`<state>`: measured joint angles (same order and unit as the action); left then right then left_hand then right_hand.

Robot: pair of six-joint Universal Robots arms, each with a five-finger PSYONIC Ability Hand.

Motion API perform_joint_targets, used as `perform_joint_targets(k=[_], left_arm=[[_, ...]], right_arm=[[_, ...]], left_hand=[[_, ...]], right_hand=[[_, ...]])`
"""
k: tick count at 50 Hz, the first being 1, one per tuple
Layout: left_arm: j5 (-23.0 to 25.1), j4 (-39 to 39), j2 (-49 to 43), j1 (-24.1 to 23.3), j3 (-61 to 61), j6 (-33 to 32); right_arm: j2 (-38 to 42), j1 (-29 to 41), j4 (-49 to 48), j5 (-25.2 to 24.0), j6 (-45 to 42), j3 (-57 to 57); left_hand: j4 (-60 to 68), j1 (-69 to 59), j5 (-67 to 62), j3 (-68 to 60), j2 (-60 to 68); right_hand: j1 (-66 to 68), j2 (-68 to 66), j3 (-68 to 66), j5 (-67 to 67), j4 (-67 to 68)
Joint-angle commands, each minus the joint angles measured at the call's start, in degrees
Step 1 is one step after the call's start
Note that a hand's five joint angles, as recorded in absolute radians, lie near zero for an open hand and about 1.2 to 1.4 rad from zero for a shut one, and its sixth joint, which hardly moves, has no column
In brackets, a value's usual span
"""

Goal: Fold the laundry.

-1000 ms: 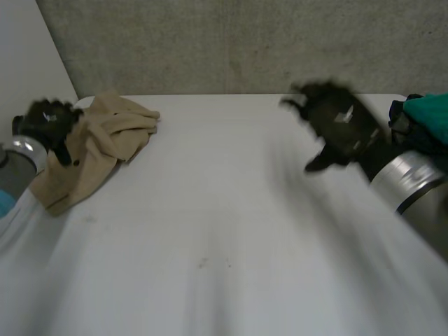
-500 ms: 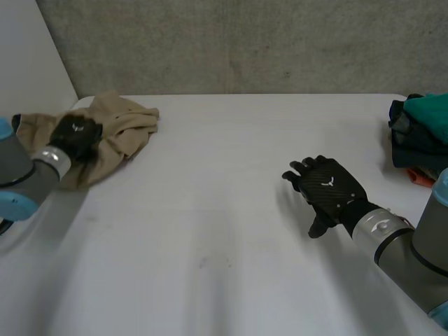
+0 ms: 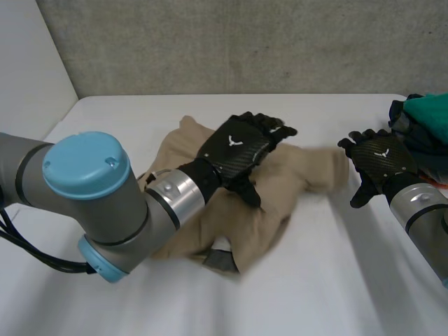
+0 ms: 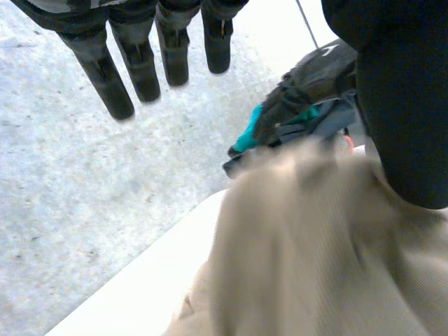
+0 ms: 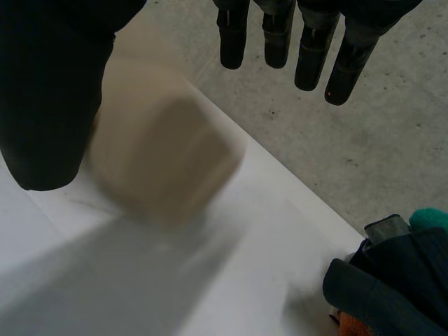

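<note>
Bunching is the risk: the tan garment (image 3: 273, 210) lies crumpled in the middle of the white table (image 3: 336, 280), its near hem tucked under, and dragging it with flat fingers could roll it tighter. Over its middle, the left hand (image 3: 234, 150) has its fingers straight and spread, gripping nothing. The right hand (image 3: 381, 161), equally wide, waits just beside the sleeve end. Farther right sits a pile of clothes (image 3: 427, 115).

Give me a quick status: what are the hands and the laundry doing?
Left hand open, over the beige garment. Right hand open, beside the garment's end. Clothes pile off to the right, not in the way.
</note>
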<state>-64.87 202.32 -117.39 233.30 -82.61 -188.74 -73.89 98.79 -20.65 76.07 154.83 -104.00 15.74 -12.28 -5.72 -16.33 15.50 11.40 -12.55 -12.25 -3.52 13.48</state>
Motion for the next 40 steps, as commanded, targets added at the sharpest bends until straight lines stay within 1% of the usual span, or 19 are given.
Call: perform_joint_targets(k=[1, 2, 6, 9, 10, 13, 14, 16, 19, 20, 21, 25, 30, 31, 33, 36, 37, 38, 40], left_arm=[[-4.6, -2.5, 4.5, 4.3, -1.6, -0.7], [-6.6, -4.5, 6.0, 6.6, -2.9, -1.3], [-10.4, -9.3, 8.5, 10.3, -6.2, -4.5], [-12.5, -12.5, 9.4, 11.6, -8.9, -7.6], [-13.8, -14.3, 9.8, 12.3, -10.8, -10.0], [-16.2, -16.2, 9.9, 13.3, -13.1, -13.2], [-19.3, -17.1, 9.9, 14.3, -14.8, -15.0], [-23.8, -17.6, 9.9, 15.8, -16.4, -15.9], [-28.5, -17.5, 9.6, 16.4, -17.7, -15.8], [-30.9, -17.0, 9.4, 16.5, -18.2, -15.8], [-31.6, -16.8, 9.3, 16.7, -18.3, -15.8], [-31.7, -16.4, 8.5, 17.2, -18.6, -16.0], [-31.8, -16.4, 6.7, 17.3, -18.6, -16.2], [-31.7, -16.4, 6.0, 17.3, -18.4, -16.3], [-31.5, -16.4, 5.5, 17.4, -18.2, -16.2], [-30.9, -16.3, 4.7, 17.5, -17.9, -16.2], [-30.7, -16.3, 4.5, 17.5, -17.8, -16.1], [-30.0, -16.2, 4.4, 17.5, -17.7, -16.0], [-29.0, -16.1, 4.3, 17.3, -17.7, -16.0]], right_arm=[[0.2, 0.3, 0.2, -0.6, -0.1, 0.0], [0.2, 0.3, 0.2, -0.6, -0.1, 0.0], [0.2, 0.4, 0.3, -0.7, -0.1, 0.0], [0.2, 0.5, 0.3, -0.7, 0.0, 0.0], [0.2, 0.5, 0.3, -0.7, -0.1, 0.0], [0.2, 0.6, 0.4, -0.7, -0.1, 0.0], [0.2, 0.7, 0.4, -0.7, -0.1, 0.0], [0.2, 0.7, 0.5, -0.7, -0.1, 0.0], [0.4, 0.8, 0.6, -0.9, -0.1, -0.1], [0.6, 0.8, 0.6, -0.9, -0.1, -0.1], [0.6, 0.8, 0.6, -0.9, -0.1, -0.1], [0.7, 0.9, 0.6, -0.9, -0.2, -0.2], [0.7, 0.9, 0.6, -1.0, -0.2, -0.2], [0.7, 0.9, 0.6, -1.0, -0.2, -0.2], [0.7, 0.8, 0.6, -0.9, -0.2, -0.3], [0.7, 0.8, 0.6, -0.9, -0.1, -0.2], [0.7, 0.8, 0.6, -0.8, -0.1, -0.3], [0.7, 0.8, 0.6, -0.8, -0.1, -0.2], [0.7, 0.8, 0.6, -0.7, -0.1, -0.3]], left_hand=[[-4.4, 0.9, 4.3, 4.9, -4.1], [-3.4, -0.1, 3.3, 3.9, -3.1], [-3.2, -0.3, 3.2, 3.8, -2.9], [-2.7, -0.8, 2.6, 3.3, -2.4], [-2.7, -0.8, 2.6, 3.3, -2.4], [-2.5, -1.0, 2.5, 3.1, -2.3], [-2.3, -1.1, 2.3, 2.9, -2.1], [-2.3, -1.1, 2.3, 2.9, -2.1], [-2.2, -1.3, 2.1, 2.8, -1.9], [-2.3, -1.1, 2.3, 2.9, -2.1], [-2.3, -1.1, 2.3, 2.9, -2.1], [-1.8, -1.6, 1.8, 2.4, -1.6], [6.9, -10.4, -6.9, -6.3, 7.1], [12.4, -15.9, -12.4, -11.8, 12.7], [16.2, -19.6, -16.2, -15.6, 16.4], [30.1, -33.5, -30.1, -29.5, 30.3], [34.8, -38.3, -34.8, -34.2, 35.0], [44.0, -47.5, -44.0, -43.4, 44.2], [53.8, -57.3, -53.8, -53.2, 54.0]], right_hand=[[-1.4, 2.5, 2.3, 3.5, -3.5], [-1.4, 2.5, 2.3, 3.5, -3.5], [-1.4, 2.5, 2.3, 3.5, -3.5], [-1.4, 2.5, 2.3, 3.5, -3.5], [-1.4, 2.5, 2.3, 3.5, -3.5], [-1.4, 2.5, 2.3, 3.5, -3.5], [-1.4, 2.5, 2.3, 3.5, -3.5], [-1.4, 2.5, 2.3, 3.5, -3.5], [-1.4, 2.5, 2.3, 3.5, -3.5], [-1.4, 2.5, 2.3, 3.5, -3.5], [-1.4, 2.5, 2.3, 3.5, -3.5], [-1.4, 2.5, 2.3, 3.5, -3.5], [-1.4, 2.5, 2.3, 3.5, -3.5], [-1.4, 2.5, 2.3, 3.5, -3.5], [-1.4, 2.5, 2.3, 3.5, -3.5], [-1.4, 2.5, 2.3, 3.5, -3.5], [-1.4, 2.5, 2.3, 3.5, -3.5], [-1.4, 2.5, 2.3, 3.5, -3.5], [-1.4, 2.5, 2.3, 3.5, -3.5]])
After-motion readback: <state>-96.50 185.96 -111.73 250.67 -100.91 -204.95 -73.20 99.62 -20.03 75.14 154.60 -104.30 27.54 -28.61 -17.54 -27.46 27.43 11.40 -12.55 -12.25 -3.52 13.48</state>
